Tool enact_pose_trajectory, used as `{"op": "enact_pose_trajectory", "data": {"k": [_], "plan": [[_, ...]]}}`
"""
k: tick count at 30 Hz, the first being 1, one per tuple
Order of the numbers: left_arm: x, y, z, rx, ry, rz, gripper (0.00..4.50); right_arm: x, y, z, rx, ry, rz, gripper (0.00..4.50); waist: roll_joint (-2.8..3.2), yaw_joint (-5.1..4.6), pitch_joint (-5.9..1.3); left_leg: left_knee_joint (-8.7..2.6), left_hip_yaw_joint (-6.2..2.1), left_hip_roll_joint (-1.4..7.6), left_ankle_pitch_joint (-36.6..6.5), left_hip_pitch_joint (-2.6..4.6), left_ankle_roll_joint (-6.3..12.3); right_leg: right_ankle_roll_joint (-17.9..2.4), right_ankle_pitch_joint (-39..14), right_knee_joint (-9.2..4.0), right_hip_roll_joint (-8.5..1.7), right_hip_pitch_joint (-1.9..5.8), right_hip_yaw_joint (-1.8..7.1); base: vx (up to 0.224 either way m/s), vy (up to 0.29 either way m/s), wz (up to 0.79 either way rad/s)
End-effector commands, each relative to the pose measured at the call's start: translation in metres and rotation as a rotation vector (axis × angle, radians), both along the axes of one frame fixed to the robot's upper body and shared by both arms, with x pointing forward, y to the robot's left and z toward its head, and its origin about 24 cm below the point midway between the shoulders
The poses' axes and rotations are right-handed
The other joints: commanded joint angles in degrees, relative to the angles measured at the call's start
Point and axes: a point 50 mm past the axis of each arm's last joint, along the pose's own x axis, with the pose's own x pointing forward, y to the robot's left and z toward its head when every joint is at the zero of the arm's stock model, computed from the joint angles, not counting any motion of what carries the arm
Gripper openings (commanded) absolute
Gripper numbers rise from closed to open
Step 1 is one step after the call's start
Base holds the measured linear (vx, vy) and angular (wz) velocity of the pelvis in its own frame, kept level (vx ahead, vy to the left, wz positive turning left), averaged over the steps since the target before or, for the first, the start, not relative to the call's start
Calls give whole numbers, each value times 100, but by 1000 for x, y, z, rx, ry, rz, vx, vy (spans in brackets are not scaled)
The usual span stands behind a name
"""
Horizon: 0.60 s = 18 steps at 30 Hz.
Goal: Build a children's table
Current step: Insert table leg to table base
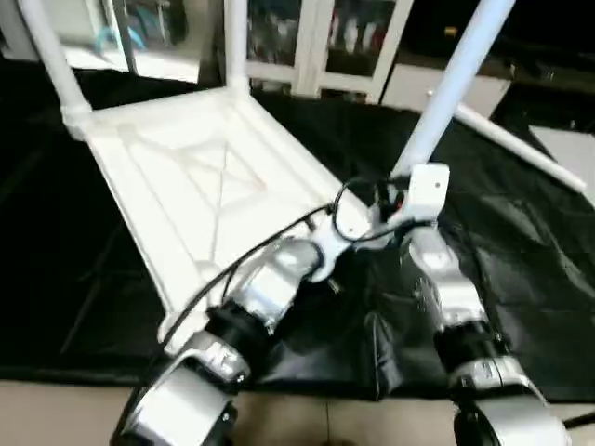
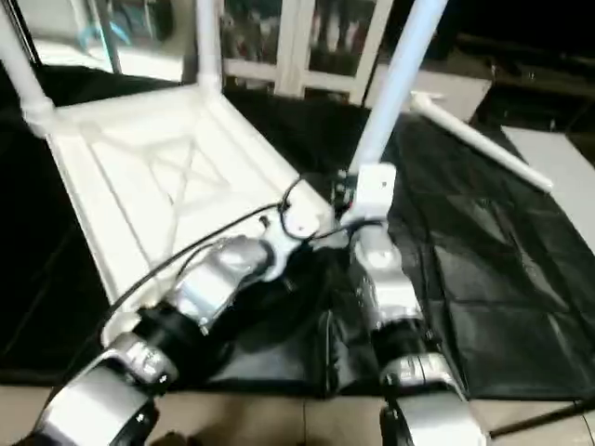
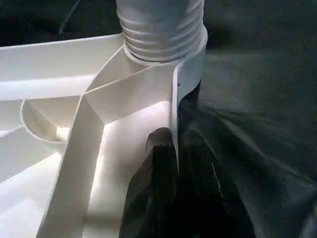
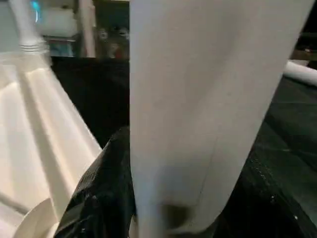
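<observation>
The white tabletop [image 1: 186, 186] lies upside down on a black cloth, its X-ribbed underside facing up. Two white legs [image 1: 51, 56] [image 1: 234, 42] stand in its far corners. A third leg [image 1: 456, 84] rises tilted from the near right corner, its ribbed end [image 3: 163, 29] sitting in the corner socket. My right gripper [image 4: 183, 198] is shut on this leg just above the socket, one black finger [image 4: 104, 188] on each side. My left gripper [image 3: 176, 148] is shut on the tabletop's thin rim right beside that corner. A fourth leg [image 1: 521, 149] lies loose on the cloth at the far right.
The black cloth [image 1: 521, 279] covers the work area and wrinkles near my forearms. A strip of pale floor [image 1: 353, 423] runs along its near edge. White frames and dark furniture [image 1: 307, 46] stand behind the tabletop.
</observation>
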Motion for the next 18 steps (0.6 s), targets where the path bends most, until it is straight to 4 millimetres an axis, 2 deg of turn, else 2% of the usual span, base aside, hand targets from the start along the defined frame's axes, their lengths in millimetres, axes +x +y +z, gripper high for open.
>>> {"op": "enact_pose_trajectory", "data": {"k": [1,3,4,6,8,12,14,15,17,18], "plan": [[12,-5,29,-41,-153,22,0,-22,-26,-65,-93,294,-128,182,20,-4,-301,-531,-113,395,-2130,123,-147,-919,-1527,-413,-407,74,261,0,0,0],[13,-4,29,-39,-154,30,0,-21,-25,-64,-95,288,-128,182,-8,23,-301,-518,-69,395,-1858,97,-28,-868,-1426,-426,-409,68,274,0,0,0],[14,-3,27,-27,-153,33,0,-19,-23,-63,-94,283,-127,182,0,32,-306,-514,-43,403,-1657,90,31,-880,-1256,-402,-393,72,272,0,0,0],[14,-3,27,-23,-153,32,0,-19,-23,-62,-94,281,-126,182,12,43,-318,-500,-19,410,-1411,86,77,-920,-972,-366,-376,77,264,0,0,0],[14,-3,25,-22,-146,30,0,-18,-21,-61,-75,272,-121,182,-5,53,-307,-487,13,410,-1208,78,182,-1002,-663,-330,-357,80,258,0,0,0],[13,-3,22,-28,-127,27,0,-14,-15,-57,-55,240,-83,182,6,37,-292,-509,15,419,-1520,91,118,-998,-1110,-371,-356,63,259,0,0,0],[13,-3,21,-27,-122,24,0,-13,-12,-54,-43,221,-62,182,0,40,-291,-514,14,425,-1683,103,50,-921,-1335,-398,-358,45,269,0,0,0],[14,-3,21,-26,-121,21,0,-12,-11,-51,-34,209,-51,238,4,43,-296,-513,14,423,-1636,99,49,-920,-1273,-390,-354,47,269,0,0,0],[14,-3,21,-24,-118,17,0,-10,-9,-47,-28,189,-27,238,5,46,-303,-504,23,419,-1576,101,68,-939,-1187,-382,-348,45,271,0,0,0],[14,-3,21,-24,-118,17,0,-10,-9,-47,-28,188,-26,259,7,48,-308,-497,31,414,-1560,109,89,-969,-1147,-382,-343,46,270,0,0,0]]}}
